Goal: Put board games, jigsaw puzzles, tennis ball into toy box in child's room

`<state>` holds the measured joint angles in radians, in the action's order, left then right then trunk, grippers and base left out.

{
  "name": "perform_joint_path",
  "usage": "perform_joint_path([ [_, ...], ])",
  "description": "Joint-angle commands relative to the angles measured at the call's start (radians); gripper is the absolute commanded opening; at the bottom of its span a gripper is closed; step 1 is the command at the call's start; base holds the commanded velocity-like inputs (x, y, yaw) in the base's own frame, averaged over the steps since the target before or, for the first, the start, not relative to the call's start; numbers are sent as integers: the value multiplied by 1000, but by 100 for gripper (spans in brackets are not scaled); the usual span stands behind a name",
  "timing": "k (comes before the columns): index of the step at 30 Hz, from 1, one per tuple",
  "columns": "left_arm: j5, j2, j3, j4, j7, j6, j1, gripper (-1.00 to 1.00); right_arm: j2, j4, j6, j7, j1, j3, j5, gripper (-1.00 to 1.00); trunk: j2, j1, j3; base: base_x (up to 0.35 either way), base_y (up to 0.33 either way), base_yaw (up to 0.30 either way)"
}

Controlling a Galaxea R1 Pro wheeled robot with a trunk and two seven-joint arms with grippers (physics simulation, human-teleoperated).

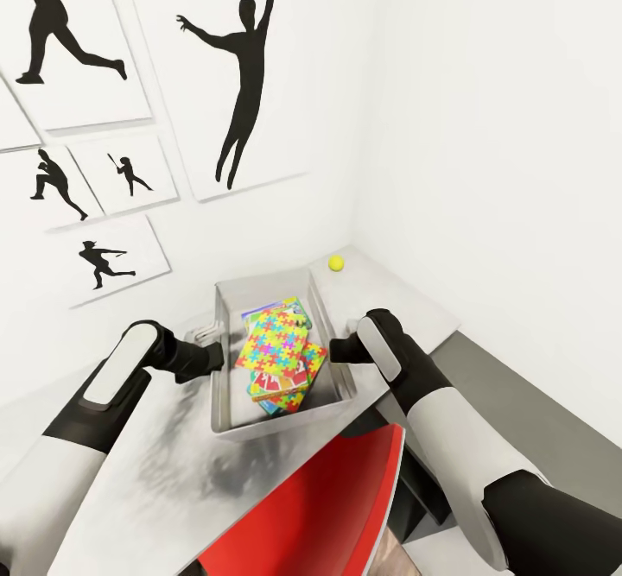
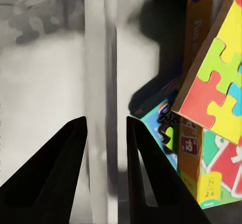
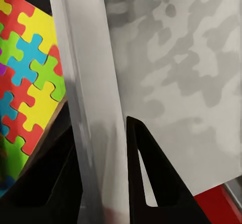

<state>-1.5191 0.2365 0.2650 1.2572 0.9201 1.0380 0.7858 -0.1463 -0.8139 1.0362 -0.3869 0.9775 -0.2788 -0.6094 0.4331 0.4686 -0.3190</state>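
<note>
Head view: toy box (image 1: 226,360) on grey table (image 1: 155,464), gripped at both side walls, tennis ball outstanding.

Left gripper (image 1: 218,357) stands at the box's nine o'clock wall, right gripper (image 1: 333,351) at its three o'clock wall. Each wrist view shows two dark fingers (image 2: 55,178) close together astride the thin translucent wall (image 2: 101,82), apparently pinching it, probably to steady or shift the box. Contents: jigsaw puzzle (image 1: 278,338) lying tilted on top; second patterned square and board games (image 2: 201,168) stacked beneath, propping it up. Tennis ball (image 1: 336,262) rests on the table at one o'clock from the box, apart from it, near the wall corner. Red chair (image 1: 320,507) at six o'clock. Judgement: ball alone remains.
</note>
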Motion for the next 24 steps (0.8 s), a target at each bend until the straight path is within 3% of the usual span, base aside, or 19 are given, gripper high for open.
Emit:
perform_joint_path([
  [1,7,1,2,3,11,9,1,-100,1,-1,5,-13,1,-2,7,-100,2,1,-2,0,0,0],
  [15,7,1,2,5,11,9,1,-100,1,-3,5,-12,1,-2,6,-100,2,1,7,-1,0,3],
  [24,7,1,3,5,11,9,1,-100,1,-3,5,-12,1,-2,5,-100,2,1,21,-106,0,55],
])
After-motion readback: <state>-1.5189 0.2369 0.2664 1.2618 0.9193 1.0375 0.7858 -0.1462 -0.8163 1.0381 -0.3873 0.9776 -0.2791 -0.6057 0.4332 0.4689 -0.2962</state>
